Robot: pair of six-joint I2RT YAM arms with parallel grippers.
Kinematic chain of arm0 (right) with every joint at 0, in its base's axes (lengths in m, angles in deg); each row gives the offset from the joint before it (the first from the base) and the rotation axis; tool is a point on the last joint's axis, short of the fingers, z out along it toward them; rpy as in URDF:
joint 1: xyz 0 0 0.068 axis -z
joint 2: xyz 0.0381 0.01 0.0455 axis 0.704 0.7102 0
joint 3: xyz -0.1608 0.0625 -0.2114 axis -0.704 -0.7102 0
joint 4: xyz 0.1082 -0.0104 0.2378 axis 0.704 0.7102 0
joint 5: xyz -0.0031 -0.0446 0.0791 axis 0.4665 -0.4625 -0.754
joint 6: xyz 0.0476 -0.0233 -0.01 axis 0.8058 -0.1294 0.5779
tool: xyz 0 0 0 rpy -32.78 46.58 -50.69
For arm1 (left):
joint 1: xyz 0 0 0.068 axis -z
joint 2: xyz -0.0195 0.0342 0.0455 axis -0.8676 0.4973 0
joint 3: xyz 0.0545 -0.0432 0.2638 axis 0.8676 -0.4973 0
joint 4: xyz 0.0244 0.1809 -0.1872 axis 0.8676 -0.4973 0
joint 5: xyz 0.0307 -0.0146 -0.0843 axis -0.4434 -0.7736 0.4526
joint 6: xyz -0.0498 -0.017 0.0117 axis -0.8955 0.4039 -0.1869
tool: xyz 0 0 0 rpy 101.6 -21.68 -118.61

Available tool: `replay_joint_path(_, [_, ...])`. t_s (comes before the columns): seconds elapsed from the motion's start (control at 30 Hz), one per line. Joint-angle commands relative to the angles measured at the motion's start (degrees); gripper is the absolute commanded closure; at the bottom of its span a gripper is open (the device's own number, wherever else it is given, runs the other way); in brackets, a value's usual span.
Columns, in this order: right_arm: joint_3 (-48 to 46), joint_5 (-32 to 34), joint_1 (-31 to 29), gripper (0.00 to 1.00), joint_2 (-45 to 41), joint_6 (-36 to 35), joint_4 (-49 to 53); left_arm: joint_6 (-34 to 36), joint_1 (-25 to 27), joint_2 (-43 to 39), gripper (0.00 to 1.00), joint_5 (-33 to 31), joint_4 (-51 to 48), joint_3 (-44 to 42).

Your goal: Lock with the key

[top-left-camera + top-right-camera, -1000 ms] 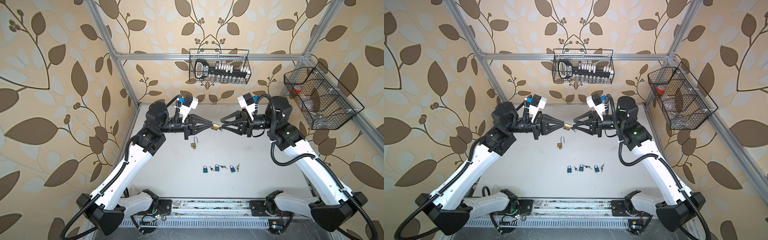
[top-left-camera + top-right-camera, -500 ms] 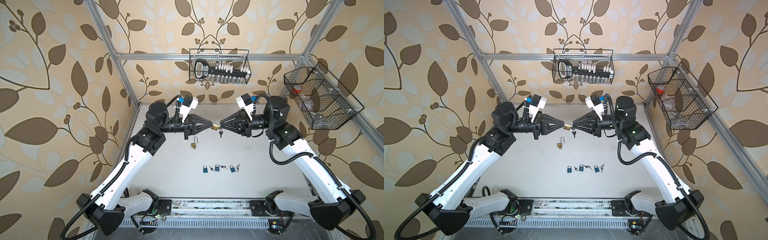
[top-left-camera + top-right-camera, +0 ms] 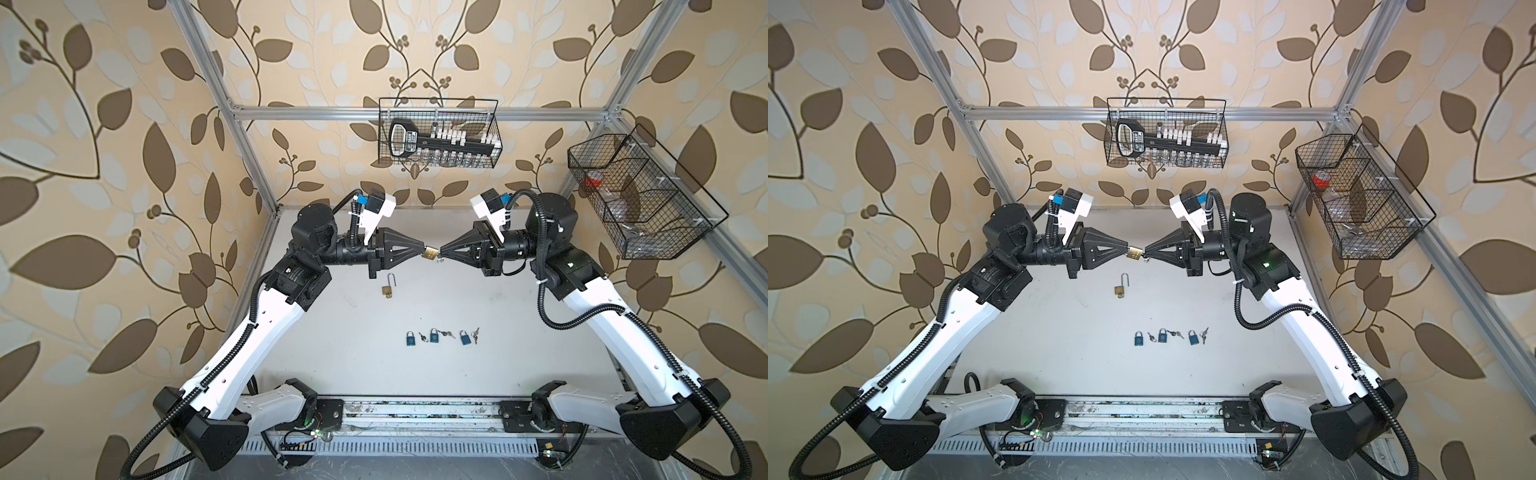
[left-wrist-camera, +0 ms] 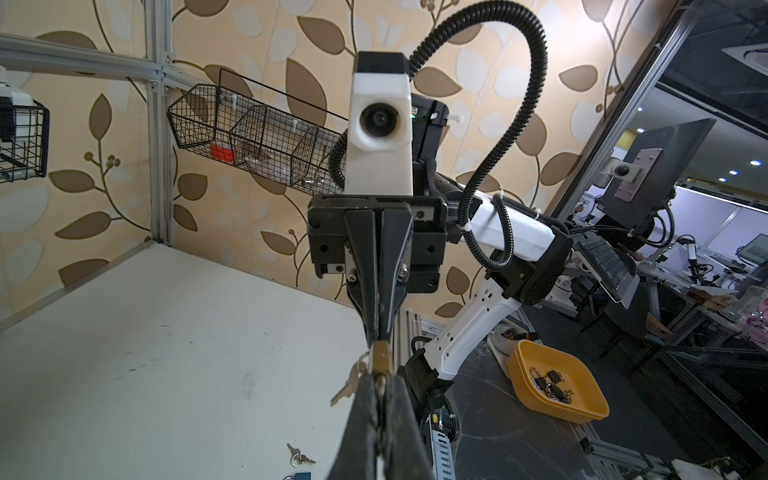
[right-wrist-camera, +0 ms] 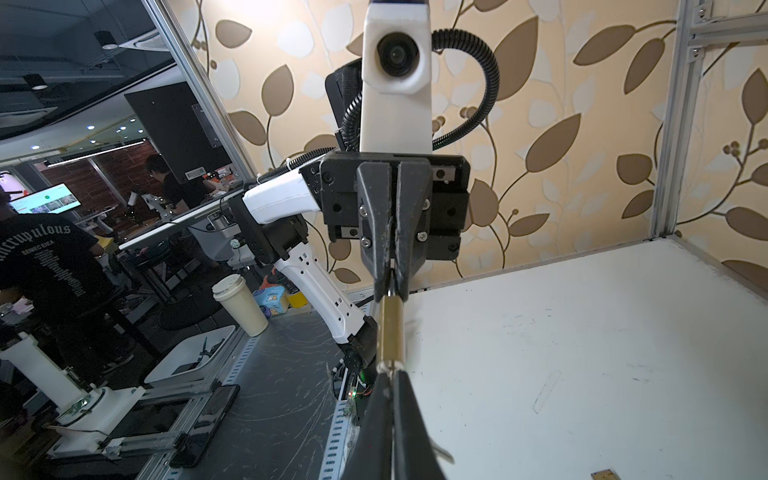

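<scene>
Your padlock point(image 3: 430, 252) hangs in mid-air over the back of the table point(image 3: 519, 332), between the two gripper tips. Its long axis runs across both top views, from one gripper to the other, dipping slightly toward the right. The keyway end faces the right gripper point(image 3: 442, 254), and the opposite end sits in the left gripper point(image 3: 422, 250). The left jaws are clamped on the shackle, and the brass body sticks out beyond their tips. The right jaws are pressed together on the key point(image 5: 386, 367) at the keyway. A spare key point(image 4: 347, 386) dangles just below.

Below the held lock, an open padlock point(image 3: 388, 286) lies flat on the table with its shackle pointing toward the back wall. Nearer you, three blue padlocks point(image 3: 434, 336) sit in a row, each with keys beside it.

The table is white and scuffed, and it is boxed in by an aluminium frame point(image 3: 332, 111) and leaf-patterned wallpaper point(image 3: 104, 166). A back basket point(image 3: 438, 100) holds a black key-shaped rack point(image 3: 415, 143), whose label is too blurred to read. A side basket point(image 3: 648, 241) has something red in its far compartment.

The left wrist view shows a yellow tray point(image 4: 536, 399) of padlocks off the table. The right wrist view shows a paper cup point(image 5: 241, 305) and a person point(image 5: 45, 270) in a black shirt. The shirt's large word ends in "rupulous", and the smaller lines below it cannot be read.
</scene>
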Motion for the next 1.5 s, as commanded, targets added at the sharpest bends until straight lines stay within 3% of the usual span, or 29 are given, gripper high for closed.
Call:
replay_joint_path(0.0, [-0.98, -0.67, -0.05, 1.0, -0.31, -0.72, -1.36, 0.8, -0.72, -0.59, 1.0, 0.24, 2.34, 2.53])
replay_joint_path(0.23, [-3.99, 0.42, 1.9, 1.0, -2.48, -2.67, -1.36, 1.66, -8.36, -1.62, 1.0, 4.96, -2.57, 3.99])
replay_joint_path(0.4, [-6.66, 7.25, 3.64, 1.0, -3.93, -6.75, 2.04, 17.12, -10.57, -0.17, 1.0, 5.86, -26.49, 10.85])
replay_joint_path(0.47, [-6.59, 14.46, 3.47, 1.0, -3.67, -10.38, 6.55, 25.16, -10.57, 1.69, 1.0, 3.41, -39.25, 14.33])
replay_joint_path(0.57, [-7.97, 21.45, 3.54, 1.0, -3.8, -12.06, 8.22, 32.11, -10.57, 2.92, 1.0, -1.32, -49.72, 14.33])
replay_joint_path(0.77, [-11.25, 27.36, 3.43, 1.0, -4.94, -10.45, 6.11, 39.98, -10.28, 6.12, 1.0, -16.58, -64.2, 8.3])
replay_joint_path(0.93, [-15.69, 31.84, 3.3, 1.0, -7.38, -5.78, 1.55, 39.7, -6.96, 9.54, 1.0, -24.58, -65.34, 0.24])
replay_joint_path(1.13, [-23.82, 32.13, 1.88, 1.0, -11.47, 4.15, -7.19, 40.13, -2.77, 15.69, 1.0, -27.88, -63.9, -5.04])
replay_joint_path(1.27, [-27.01, 32.68, 0.38, 1.0, -13.41, 5.59, -7.51, 40.89, -0.44, 21.32, 1.0, -31.66, -62.21, -7.55])
replay_joint_path(1.47, [-28.17, 33.18, 0.22, 1.0, -15.36, 4.5, -5.47, 43.21, 0.37, 27.53, 1.0, -30.05, -60.65, -7.83])
